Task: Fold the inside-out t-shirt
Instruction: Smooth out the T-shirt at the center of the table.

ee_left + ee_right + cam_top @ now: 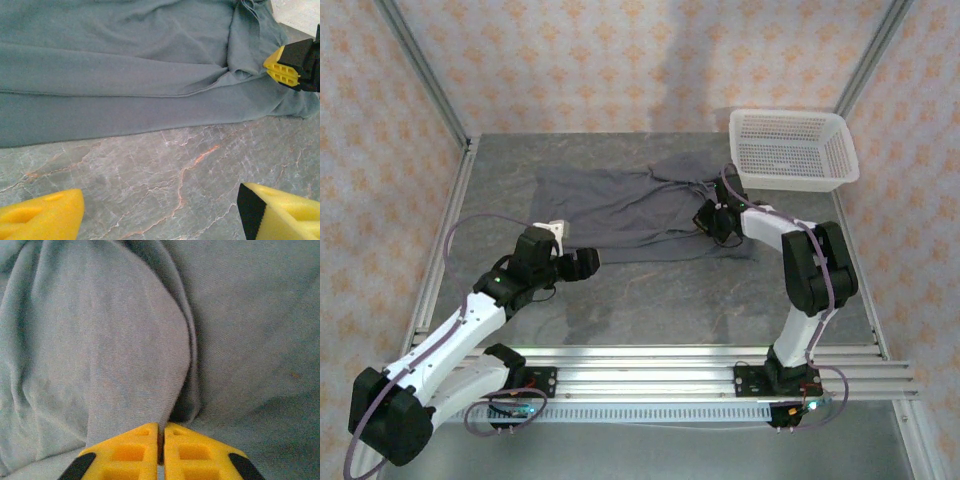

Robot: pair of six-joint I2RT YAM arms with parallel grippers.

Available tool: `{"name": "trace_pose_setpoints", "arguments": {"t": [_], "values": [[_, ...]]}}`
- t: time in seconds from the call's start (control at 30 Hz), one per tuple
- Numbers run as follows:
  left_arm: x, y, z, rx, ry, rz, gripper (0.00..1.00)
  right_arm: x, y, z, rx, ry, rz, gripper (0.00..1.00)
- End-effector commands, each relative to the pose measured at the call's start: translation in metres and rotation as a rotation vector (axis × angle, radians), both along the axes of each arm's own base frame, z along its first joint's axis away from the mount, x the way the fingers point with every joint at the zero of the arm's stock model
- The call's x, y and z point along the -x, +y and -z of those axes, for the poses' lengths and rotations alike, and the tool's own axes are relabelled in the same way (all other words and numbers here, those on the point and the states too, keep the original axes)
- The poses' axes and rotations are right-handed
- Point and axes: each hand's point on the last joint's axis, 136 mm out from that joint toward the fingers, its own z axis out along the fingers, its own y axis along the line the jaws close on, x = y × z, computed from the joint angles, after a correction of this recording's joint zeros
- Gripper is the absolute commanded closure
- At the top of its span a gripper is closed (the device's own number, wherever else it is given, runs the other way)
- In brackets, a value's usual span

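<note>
The inside-out t-shirt (620, 205) lies spread across the back middle of the table, dark slate-grey and wrinkled toward its right end. My right gripper (706, 222) sits low on that right end. In the right wrist view its yellow pads (161, 426) are shut together on a raised fold of the t-shirt (125, 340). My left gripper (588, 262) hovers over bare table just in front of the shirt's near edge, open, with nothing between its fingers (160, 210). From the left wrist view the t-shirt (125, 65) fills the top, and a right gripper fingertip (282, 67) shows at its right end.
A white mesh basket (785, 115) stands at the back right corner, just beyond the shirt's right end. Grey marbled tabletop (660, 300) lies open between the shirt and the arm bases. Metal frame posts and patterned walls close in the sides and back.
</note>
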Motion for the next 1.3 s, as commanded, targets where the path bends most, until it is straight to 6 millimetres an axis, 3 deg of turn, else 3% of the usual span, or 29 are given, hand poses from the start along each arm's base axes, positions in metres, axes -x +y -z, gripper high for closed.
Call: {"name": "trace_pose_setpoints", "arguments": {"t": [0.0, 0.1, 0.2, 0.43, 0.5, 0.57, 0.7, 0.8, 0.87, 0.9, 0.97, 1.03, 1.13, 1.27], "values": [[-0.004, -0.001, 0.0, -0.008, -0.004, -0.007, 0.19, -0.014, 0.004, -0.015, -0.005, -0.045, 0.001, 1.0], [-0.004, -0.001, 0.001, -0.009, 0.001, -0.008, 0.19, -0.027, 0.013, -0.029, -0.027, -0.08, -0.015, 1.0], [-0.004, -0.001, 0.0, -0.01, -0.004, -0.008, 0.19, -0.054, 0.026, -0.05, -0.03, -0.126, -0.031, 1.0], [-0.007, 0.004, 0.006, -0.028, 0.012, -0.039, 0.18, -0.143, 0.054, -0.07, -0.064, -0.197, -0.013, 0.98], [-0.01, 0.007, 0.01, -0.044, 0.025, -0.063, 0.18, -0.155, 0.058, -0.07, -0.051, -0.184, -0.025, 0.68], [-0.016, 0.012, 0.015, -0.08, 0.046, -0.099, 0.18, -0.158, 0.058, -0.08, -0.026, -0.191, -0.05, 0.6], [-0.033, 0.025, 0.025, -0.132, 0.094, -0.229, 0.23, -0.137, 0.033, -0.104, 0.069, -0.24, -0.062, 0.56], [-0.05, 0.048, 0.033, -0.238, 0.114, -0.357, 0.59, -0.102, -0.004, -0.097, 0.093, -0.238, 0.003, 0.63], [-0.058, 0.071, 0.041, -0.313, 0.148, -0.472, 0.9, -0.072, -0.032, -0.081, 0.068, -0.219, 0.079, 0.72], [-0.06, 0.081, 0.047, -0.326, 0.171, -0.512, 0.98, -0.056, -0.046, -0.067, 0.062, -0.192, 0.115, 0.78], [-0.064, 0.096, 0.064, -0.308, 0.219, -0.593, 1.0, -0.019, -0.069, -0.033, 0.058, -0.128, 0.173, 0.89], [-0.067, 0.102, 0.083, -0.258, 0.277, -0.634, 1.0, 0.005, -0.087, -0.011, 0.076, -0.071, 0.211, 0.96], [-0.064, 0.114, 0.105, -0.276, 0.346, -0.699, 1.0, 0.033, -0.107, 0.019, 0.123, 0.015, 0.236, 0.99], [-0.047, 0.146, 0.126, -0.368, 0.428, -0.825, 1.0, 0.062, -0.139, 0.045, 0.18, 0.111, 0.316, 1.0]]}}
